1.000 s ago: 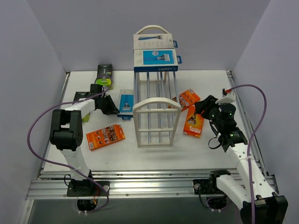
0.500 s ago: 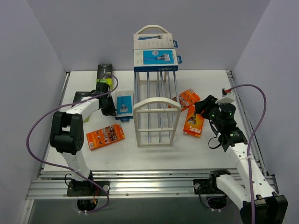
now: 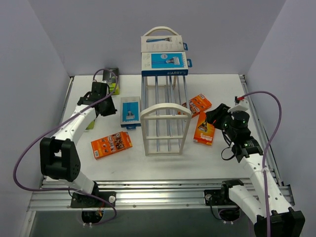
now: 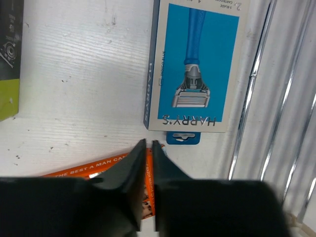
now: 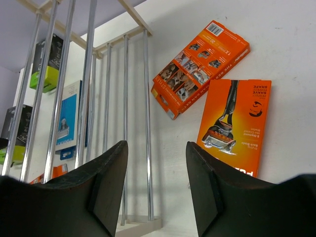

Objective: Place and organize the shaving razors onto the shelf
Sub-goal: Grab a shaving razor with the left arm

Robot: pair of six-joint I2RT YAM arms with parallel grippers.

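The shelf (image 3: 166, 129) fills centre frame, two razor boxes (image 3: 164, 60) atop it. The left wrist view crops the blue box (image 4: 195, 64) at top; the left gripper (image 4: 148, 148) is pinched closed, empty. The right gripper (image 5: 155, 148) is half-spread, empty, orange boxes (image 5: 236, 126) upper right.

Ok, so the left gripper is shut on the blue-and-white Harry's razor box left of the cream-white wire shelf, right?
No. The left gripper is shut, but on nothing: the blue-and-white Harry's razor box lies flat on the table just beyond it, left of the cream-white wire shelf. The left wrist view shows it.
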